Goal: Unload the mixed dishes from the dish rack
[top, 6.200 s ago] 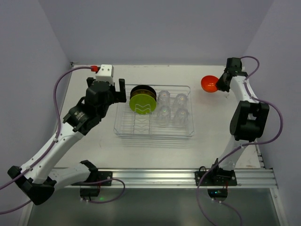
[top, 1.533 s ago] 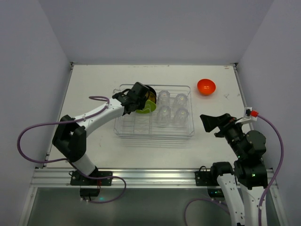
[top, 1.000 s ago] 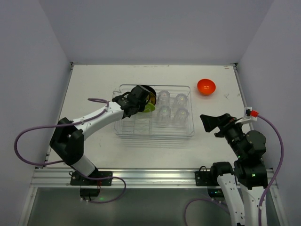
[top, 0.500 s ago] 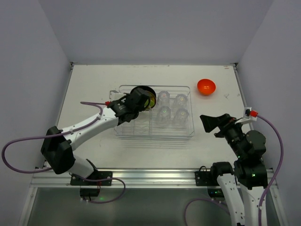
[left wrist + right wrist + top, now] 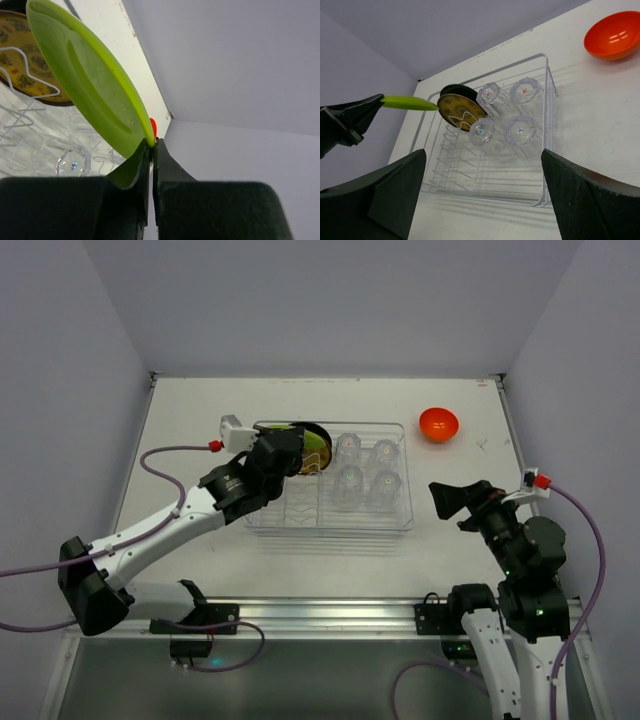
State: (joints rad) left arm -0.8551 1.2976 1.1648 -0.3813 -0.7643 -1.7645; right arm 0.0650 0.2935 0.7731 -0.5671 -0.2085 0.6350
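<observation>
White desk (image 5: 200, 410) between pale walls: the left tool (image 5: 151, 145) pinches a yellow-green round plate (image 5: 85, 75) by its rim.
The plate hangs tilted at the far left corner of the large white wire dish rack (image 5: 330, 525), just beside a black round plate (image 5: 457, 111) standing in the slots. Four small clear tumblers (image 5: 520, 131) fill the rack's right half. A glossy orange-red bowl (image 5: 438, 423) lies on the desk beyond, and the right tool (image 5: 447, 502) hovers spread wide, gripping nothing.

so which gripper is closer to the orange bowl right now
Right. The right gripper hangs open on the bowl's near side, off the rack's right end. The left gripper is across the rack, shut on the green plate at its far-left corner.
</observation>
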